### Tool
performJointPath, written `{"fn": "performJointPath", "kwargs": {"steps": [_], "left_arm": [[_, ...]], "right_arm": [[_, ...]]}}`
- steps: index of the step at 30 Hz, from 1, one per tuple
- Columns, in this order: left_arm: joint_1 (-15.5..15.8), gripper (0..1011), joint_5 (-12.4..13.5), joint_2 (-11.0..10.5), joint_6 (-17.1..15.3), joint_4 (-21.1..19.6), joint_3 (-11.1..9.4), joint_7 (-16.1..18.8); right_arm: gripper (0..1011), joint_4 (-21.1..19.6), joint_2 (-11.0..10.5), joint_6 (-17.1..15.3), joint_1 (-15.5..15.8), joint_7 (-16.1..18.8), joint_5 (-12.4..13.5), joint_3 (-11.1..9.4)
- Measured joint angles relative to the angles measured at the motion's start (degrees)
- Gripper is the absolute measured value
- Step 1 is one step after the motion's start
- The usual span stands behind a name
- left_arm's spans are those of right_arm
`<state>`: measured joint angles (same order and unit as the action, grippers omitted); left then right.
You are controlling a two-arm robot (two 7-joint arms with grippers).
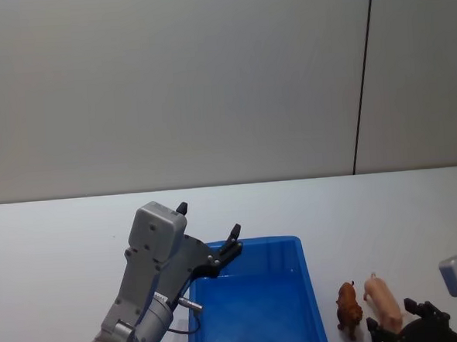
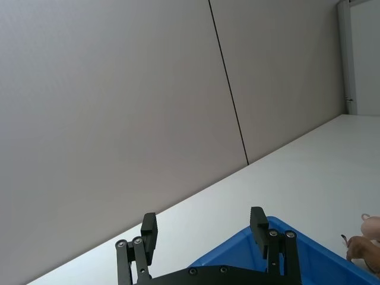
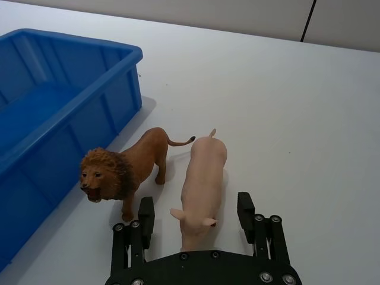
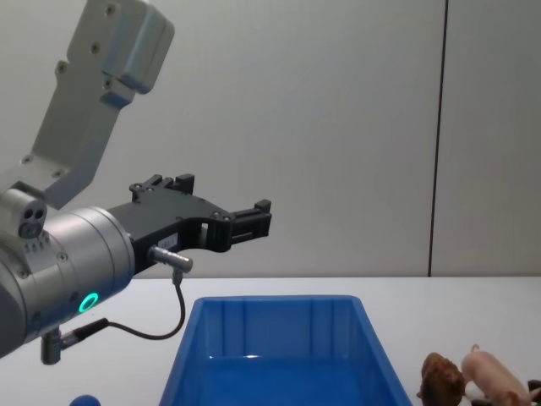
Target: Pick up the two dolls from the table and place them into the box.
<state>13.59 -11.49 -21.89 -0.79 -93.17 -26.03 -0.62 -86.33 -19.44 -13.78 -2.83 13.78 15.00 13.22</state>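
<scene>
Surface: a plain white desk [image 3: 285, 107] in front of a flat grey wall [image 1: 169, 81].
Bin: a large bright-blue plastic bin [image 3: 77, 44] with sloped walls sits at the lower centre of the head view; no toy is visible in the part of it that shows.
Toys: the smooth pale-pink toy pig [image 3: 202, 178] and the rough reddish-brown toy lion [image 3: 133, 166] stand on the desk at the lower right of the head view, the lion between the pig and the bin.
Right gripper: the right gripper [image 3: 196, 208] comes in at the lower right corner of the head view, its black fingers spread wide and holding nothing.
Key relation: the pig's head lies between those two fingers. Its body runs straight away from the gripper, snout nearest and tail farthest, so closing would likely pinch it across the head.
Neighbour: the lion stands just beside the pig and roughly parallel to it. Its forelegs are near the finger on the bin side, so that finger probably has little room.
Nearer arm: the right, by a wide margin.
Left gripper: the left gripper [image 2: 203, 221] is raised above the bin's far left corner, left of centre in the head view, open and empty, well apart from both toys.
</scene>
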Motion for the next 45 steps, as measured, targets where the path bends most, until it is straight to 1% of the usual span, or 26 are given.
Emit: {"fn": "performJointPath", "kwargs": {"steps": [2, 4, 6, 7, 10, 11, 13, 15, 18, 26, 34, 39, 45], "left_arm": [[0.0, 1001, 0.0, 0.0, 0.0, 0.0, 0.0, 0.0], [0.0, 1001, 0.0, 0.0, 0.0, 0.0, 0.0, 0.0], [0.0, 1001, 0.0, 0.0, 0.0, 0.0, 0.0, 0.0], [0.0, 1000, 0.0, 0.0, 0.0, 0.0, 0.0, 0.0], [0.0, 1001, 0.0, 0.0, 0.0, 0.0, 0.0, 0.0], [0.0, 1001, 0.0, 0.0, 0.0, 0.0, 0.0, 0.0], [0.0, 1001, 0.0, 0.0, 0.0, 0.0, 0.0, 0.0], [0.0, 1001, 0.0, 0.0, 0.0, 0.0, 0.0, 0.0], [0.0, 1001, 0.0, 0.0, 0.0, 0.0, 0.0, 0.0], [0.0, 1001, 0.0, 0.0, 0.0, 0.0, 0.0, 0.0], [0.0, 1000, 0.0, 0.0, 0.0, 0.0, 0.0, 0.0], [0.0, 1001, 0.0, 0.0, 0.0, 0.0, 0.0, 0.0], [0.0, 1001, 0.0, 0.0, 0.0, 0.0, 0.0, 0.0]], "right_arm": [[854, 0.6, 0.2, -0.1, -0.3, 0.0, -0.1, 0.1], [779, 1.0, 0.4, -0.1, -0.6, 0.0, -0.1, 0.1], [726, 1.4, 0.6, -0.1, -0.9, 0.1, -0.1, 0.2], [673, 1.6, 0.7, -0.1, -1.0, 0.1, -0.1, 0.2], [601, 2.1, 0.9, 0.0, -1.3, 0.0, -0.2, 0.3], [545, 2.3, 1.0, 0.1, -1.5, 0.0, -0.2, 0.3], [503, 2.4, 1.1, 0.2, -1.6, -0.1, -0.3, 0.3], [425, 2.5, 1.2, 0.6, -1.7, -0.3, -0.5, 0.3], [371, 2.5, 1.3, 1.4, -1.9, -0.8, -0.8, 0.3], [363, 1.6, 1.5, 4.2, -2.6, -2.2, -2.5, 0.3], [363, -0.2, 1.9, 6.2, -3.7, -2.3, -4.0, 0.3], [363, -1.7, 2.7, 7.3, -5.7, -0.5, -5.4, 0.5], [363, -2.5, 3.6, 7.4, -7.7, 2.0, -6.1, 1.0]]}}
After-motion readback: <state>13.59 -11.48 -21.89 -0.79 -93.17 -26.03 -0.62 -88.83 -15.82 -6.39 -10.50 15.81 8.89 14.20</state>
